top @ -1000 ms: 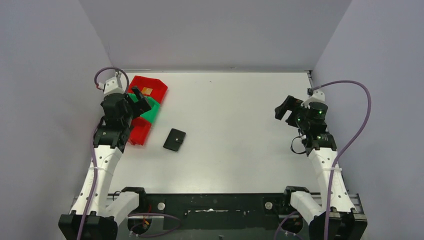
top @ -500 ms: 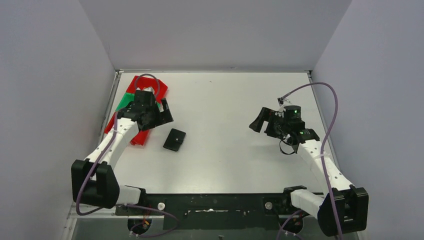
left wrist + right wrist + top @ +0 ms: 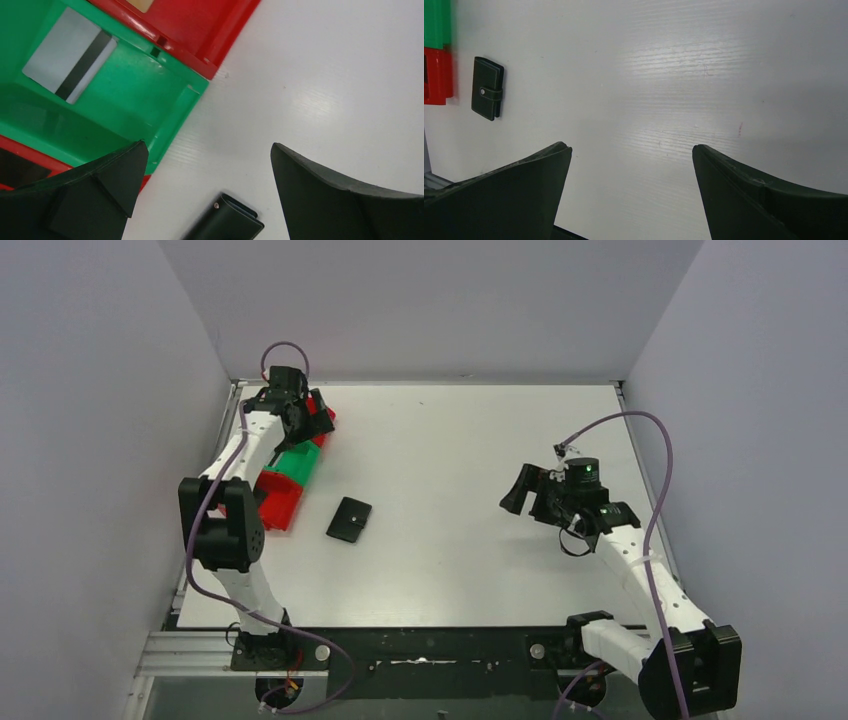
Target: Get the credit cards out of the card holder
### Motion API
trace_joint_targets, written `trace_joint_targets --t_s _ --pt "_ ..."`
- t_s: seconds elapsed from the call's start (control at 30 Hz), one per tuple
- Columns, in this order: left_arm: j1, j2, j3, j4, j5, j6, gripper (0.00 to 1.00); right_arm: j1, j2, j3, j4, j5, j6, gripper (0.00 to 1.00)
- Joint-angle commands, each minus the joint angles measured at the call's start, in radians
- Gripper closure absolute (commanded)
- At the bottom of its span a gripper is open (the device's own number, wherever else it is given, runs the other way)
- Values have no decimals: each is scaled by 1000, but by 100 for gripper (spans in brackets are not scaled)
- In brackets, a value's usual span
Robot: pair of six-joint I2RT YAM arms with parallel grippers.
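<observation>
So the card holder (image 3: 349, 519) is lying flat on the white table (image 3: 460, 440), folded shut, black, with a strap across it and a small metal stud on the strap. It sits just to the right of the row of plastic bins on the left side, close to the near red bin (image 3: 278, 502) but not touching it. If the holder has a logo or any print on it, it's too small to make out. The only thing close to a marking is in the green bin (image 3: 125, 90): a grey card (image 3: 70, 55) lying face down, with a black magnetic stripe running along it and no text that can be read. The far red bin (image 3: 200, 25) has a tan patch right at the top edge of the left wrist view, cut off, so no telling what it is. The left gripper (image 3: 207, 150) hangs above the spot where the green bin's corner meets the table, fingers spread wide with nothing between them, and the holder peeks in at the bottom of its view. The right gripper (image 3: 631, 147) is way over on the right side of the table, also spread wide and holding nothing, pointed toward the holder from well apart, with just white tabletop between the two. Plain grey walls box the table in on three sides.
</observation>
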Motion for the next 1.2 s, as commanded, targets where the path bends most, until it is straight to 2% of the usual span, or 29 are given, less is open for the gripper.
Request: trace_joint_targets --t_s 0.0,0.27,0.5,0.9,1.03,1.17 --pt "51 82 102 -2 -29 18 3 8 -49 -3 -32 59 -19 2" --pt "69 173 119 48 -11 48 3 9 -75 -26 -65 108 -14 2" --pt "69 206 81 119 88 94 8 10 -70 -38 -81 129 -18 2" --pt "64 261 40 165 126 138 13 10 -64 -42 -91 142 -20 2" --pt "44 266 28 180 164 177 15 10 -67 -50 -91 144 -17 2" --pt "-15 279 33 167 124 257 16 9 -66 -56 -88 143 -14 2"
